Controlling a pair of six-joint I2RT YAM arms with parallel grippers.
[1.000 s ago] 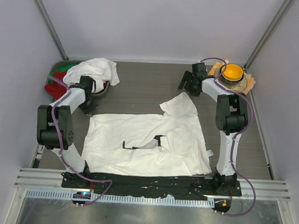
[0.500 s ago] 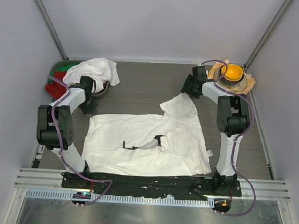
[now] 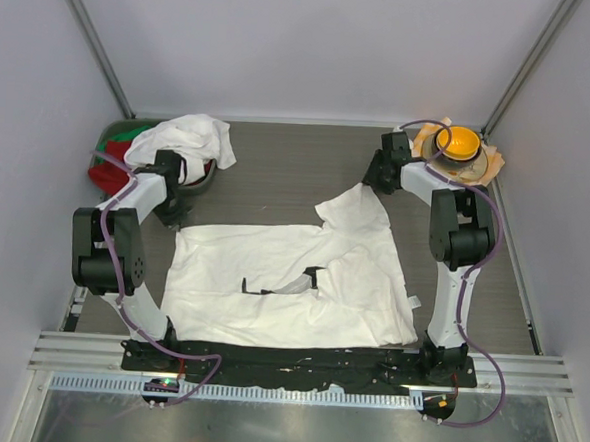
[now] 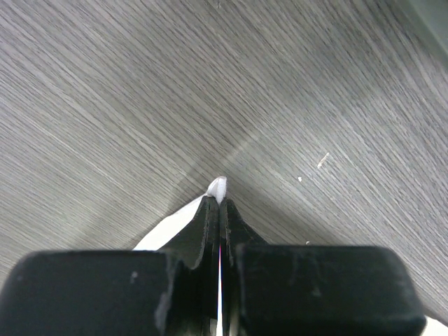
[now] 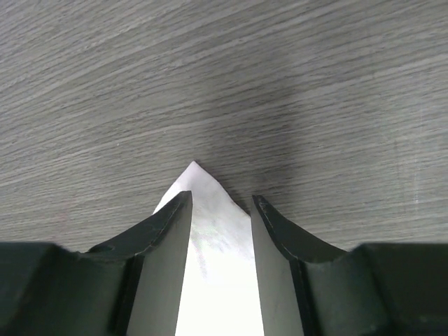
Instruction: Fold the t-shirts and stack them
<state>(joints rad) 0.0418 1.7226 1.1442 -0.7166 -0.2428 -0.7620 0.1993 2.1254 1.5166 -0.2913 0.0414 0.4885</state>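
A white t-shirt lies spread flat on the table, with one sleeve pointing to the far right. My left gripper is at its far left corner. In the left wrist view the gripper is shut on a white tip of the t-shirt. My right gripper is at the far right sleeve tip. In the right wrist view it is open, with the sleeve's white point between its fingers. A second white t-shirt lies crumpled on the basket at the far left.
A basket with green and red garments sits at the far left corner. An orange bowl on a checked cloth sits at the far right corner. Grey walls close in three sides.
My right gripper has moved a little to the right and nearer, down over the sleeve tip. The left arm and the shirt have not moved.
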